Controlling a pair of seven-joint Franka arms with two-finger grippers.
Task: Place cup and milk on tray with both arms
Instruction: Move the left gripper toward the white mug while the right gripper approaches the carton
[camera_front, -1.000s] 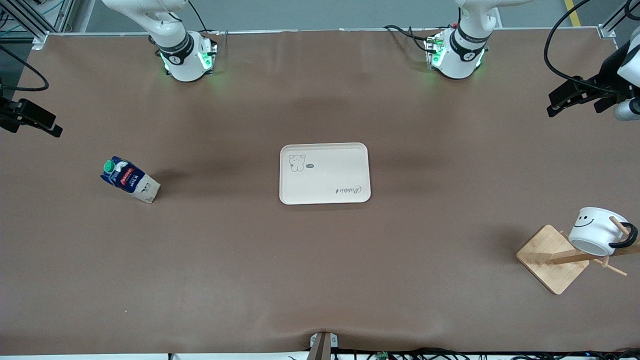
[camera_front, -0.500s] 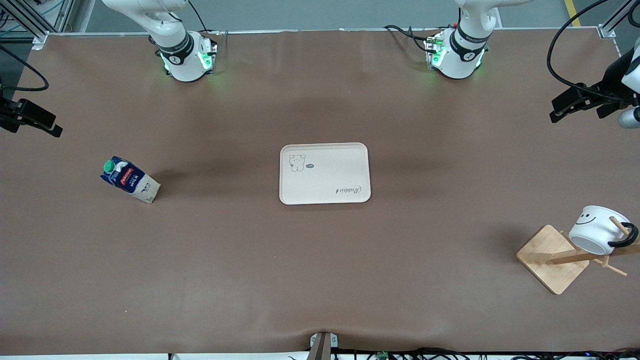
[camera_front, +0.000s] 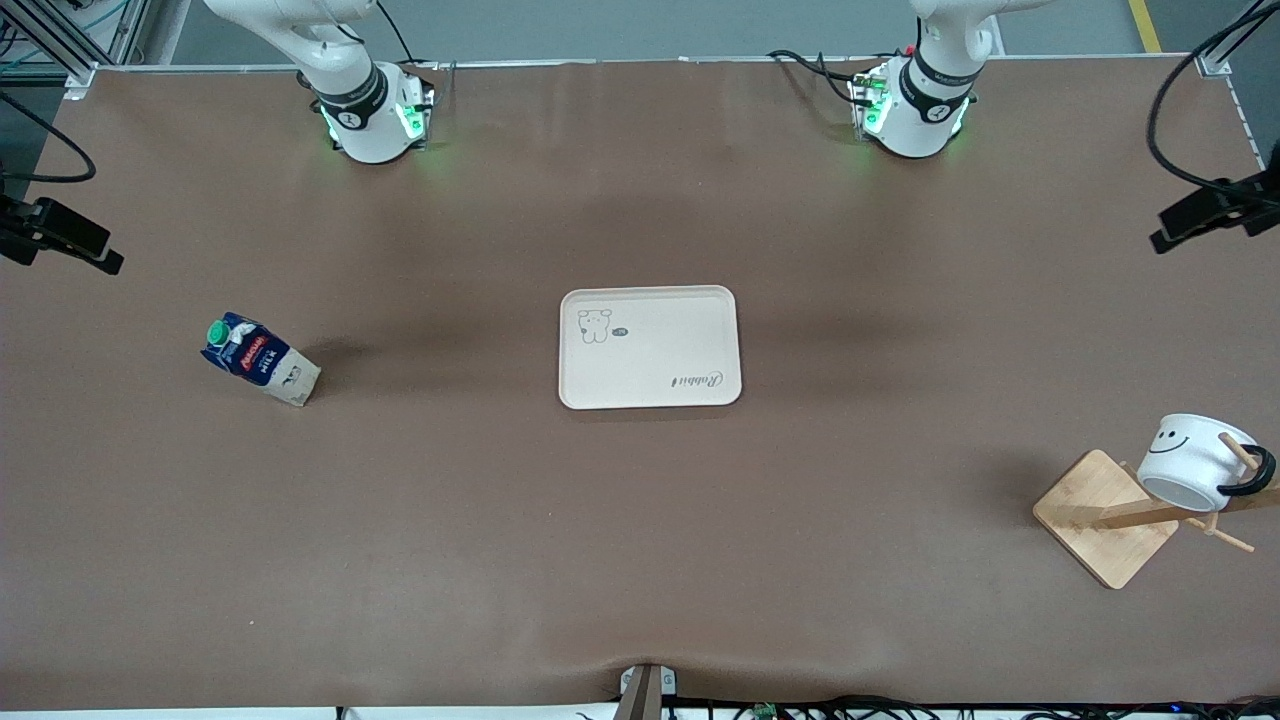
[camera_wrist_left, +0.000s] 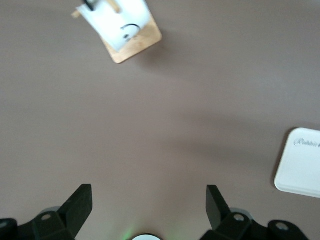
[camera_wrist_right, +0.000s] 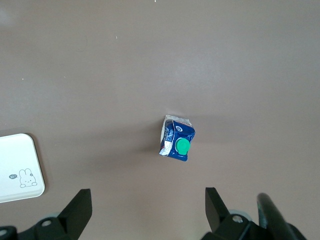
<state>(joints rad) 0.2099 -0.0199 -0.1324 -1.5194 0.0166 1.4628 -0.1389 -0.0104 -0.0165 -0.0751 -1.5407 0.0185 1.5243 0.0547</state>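
Brown tabletop (camera_front: 640, 560): cream tray (camera_front: 650, 347) w/ rabbit drawing at centre. Blue milk (camera_front: 260, 359), green cap, stands toward right arm's end. White smiley cup (camera_front: 1192, 462) hangs on bamboo rack (camera_front: 1110, 515) near left arm's end, handle partly cut off. Left gripper (camera_wrist_left: 149, 202) & right gripper (camera_wrist_right: 148, 205) fingers wide apart, holding nothing.

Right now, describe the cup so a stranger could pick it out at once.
Start at the cream tray mid-table, then go toward the left arm's end, nearer the front camera, to the bamboo rack. The cup hangs tilted on its peg: a white mug with a black smiley face and black handle.
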